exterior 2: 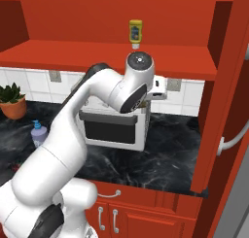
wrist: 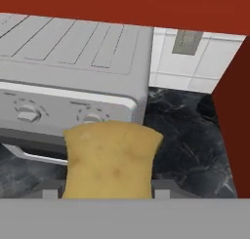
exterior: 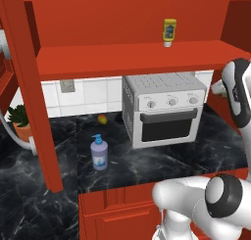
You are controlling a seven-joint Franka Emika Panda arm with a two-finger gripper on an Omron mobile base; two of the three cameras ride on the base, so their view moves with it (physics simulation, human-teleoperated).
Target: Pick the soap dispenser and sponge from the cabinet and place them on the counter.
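Observation:
The yellow-tan sponge (wrist: 111,160) sits squeezed between the fingers of my gripper (wrist: 110,192), which is shut on it. It hangs in front of the toaster oven's right end, above the black counter (wrist: 190,135). The lavender soap dispenser (exterior: 99,153) with its blue pump stands upright on the counter (exterior: 196,151), left of the oven; it also shows at the left as the soap dispenser (exterior 2: 38,133). The red cabinet's shelf (exterior: 137,58) runs above, and my arm (exterior 2: 131,84) reaches just under it.
A grey toaster oven (exterior: 164,109) stands on the counter at the back. A yellow squeeze bottle (exterior: 169,32) stands on the shelf. A small fruit (exterior: 102,119) and a potted plant (exterior: 19,121) sit at the left. Open cabinet doors (exterior: 29,87) (exterior 2: 228,86) flank the space.

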